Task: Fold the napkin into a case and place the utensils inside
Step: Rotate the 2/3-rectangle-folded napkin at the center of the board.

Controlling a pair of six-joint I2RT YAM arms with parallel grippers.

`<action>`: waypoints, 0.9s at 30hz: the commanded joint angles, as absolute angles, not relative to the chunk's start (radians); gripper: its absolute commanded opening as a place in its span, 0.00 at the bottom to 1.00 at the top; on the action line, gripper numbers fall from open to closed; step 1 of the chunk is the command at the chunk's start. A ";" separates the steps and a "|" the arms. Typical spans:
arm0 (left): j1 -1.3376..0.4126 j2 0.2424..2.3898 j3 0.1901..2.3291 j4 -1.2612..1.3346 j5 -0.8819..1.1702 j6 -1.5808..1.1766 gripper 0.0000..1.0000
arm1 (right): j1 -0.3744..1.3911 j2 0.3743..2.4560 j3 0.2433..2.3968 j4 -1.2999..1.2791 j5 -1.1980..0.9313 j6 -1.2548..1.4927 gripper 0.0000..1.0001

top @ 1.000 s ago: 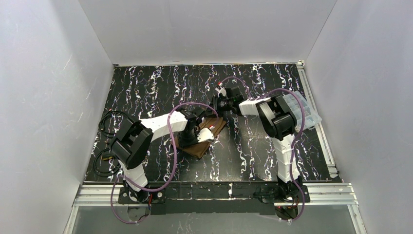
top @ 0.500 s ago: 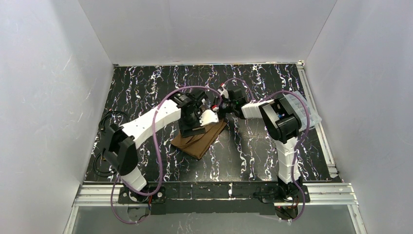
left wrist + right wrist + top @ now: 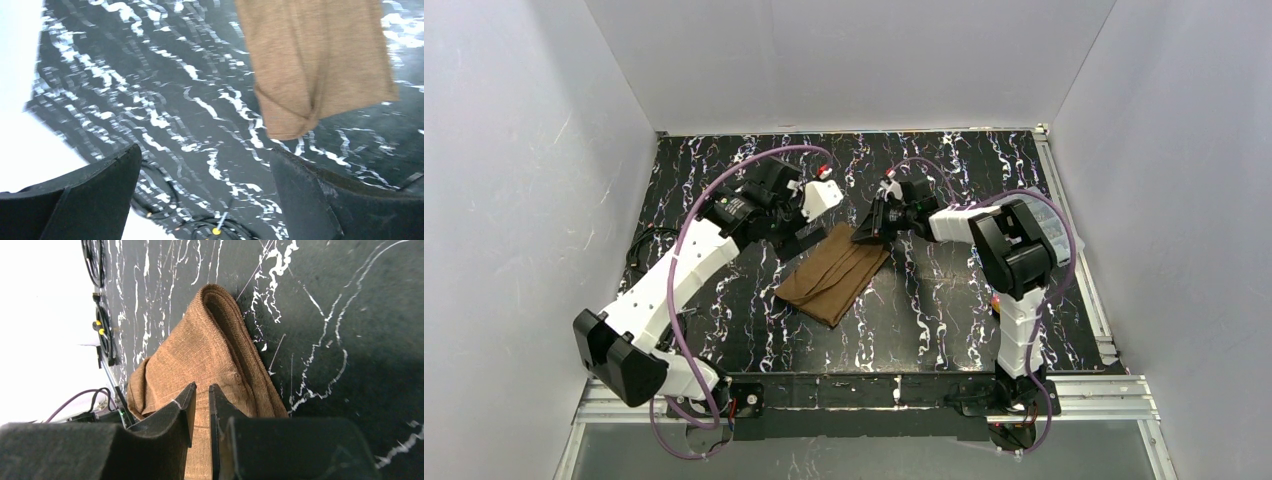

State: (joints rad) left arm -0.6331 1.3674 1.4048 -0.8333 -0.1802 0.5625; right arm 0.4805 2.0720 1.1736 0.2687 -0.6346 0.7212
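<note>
The brown napkin [image 3: 832, 276] lies on the black marbled table, folded into a narrow layered case running from near left to far right. My left gripper [image 3: 810, 236] hovers just past its far-left edge, wide open and holding nothing. In the left wrist view [image 3: 205, 192] the cloth [image 3: 315, 65] lies ahead, apart from both fingers. My right gripper [image 3: 871, 229] sits at the napkin's far-right end. Its jaws are almost together [image 3: 201, 390], and brown cloth [image 3: 210, 347] fills the slim gap between them. The utensils are out of view.
A clear plastic compartment box [image 3: 1049, 228] stands at the table's right edge behind the right arm. Black cables [image 3: 638, 262] lie coiled by the left edge and show near the left gripper [image 3: 220, 226]. White walls enclose the table.
My left gripper has opened wide, let go of the napkin and pulled away to the far left as its arm stretched out. The right gripper has stayed at the napkin's far-right end.
</note>
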 commanded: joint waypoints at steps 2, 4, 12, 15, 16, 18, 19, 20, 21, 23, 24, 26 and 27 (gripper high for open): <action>-0.661 1.394 1.349 -0.958 0.106 0.440 0.99 | 0.444 1.974 1.194 0.192 -0.629 0.671 0.25; -0.696 1.407 1.306 -0.948 0.134 0.412 0.99 | 0.432 1.954 1.180 0.194 -0.631 0.674 0.25; -0.717 1.468 1.242 -0.903 0.244 0.422 0.98 | 0.393 1.917 1.146 0.167 -0.653 0.663 0.25; -0.746 1.493 1.202 -0.874 0.247 0.464 0.99 | 0.388 1.937 1.148 0.168 -0.659 0.663 0.25; -0.760 1.499 1.179 -0.856 0.239 0.485 0.98 | 0.388 1.945 1.149 0.169 -0.661 0.665 0.24; -0.792 1.505 1.114 -0.809 0.205 0.518 0.97 | 0.388 1.966 1.150 0.169 -0.659 0.664 0.24; -0.811 1.510 1.089 -0.785 0.181 0.532 0.95 | 0.387 1.974 1.151 0.167 -0.655 0.660 0.24; -0.831 1.516 1.063 -0.766 0.155 0.547 0.93 | 0.386 1.982 1.153 0.158 -0.647 0.651 0.23; -0.853 1.523 1.043 -0.749 0.123 0.560 0.91 | 0.384 1.987 1.158 0.143 -0.637 0.638 0.24; -0.900 1.528 1.005 -0.712 0.066 0.585 0.87 | 0.379 1.994 1.172 0.098 -0.614 0.590 0.23; -0.918 1.526 0.984 -0.688 0.034 0.604 0.86 | 0.375 1.997 1.177 0.079 -0.605 0.575 0.23; -0.957 1.514 0.929 -0.620 -0.072 0.655 0.83 | 0.370 2.000 1.177 0.068 -0.600 0.564 0.23; -0.974 1.510 0.901 -0.580 -0.118 0.685 0.82 | 0.369 2.000 1.177 0.060 -0.595 0.556 0.23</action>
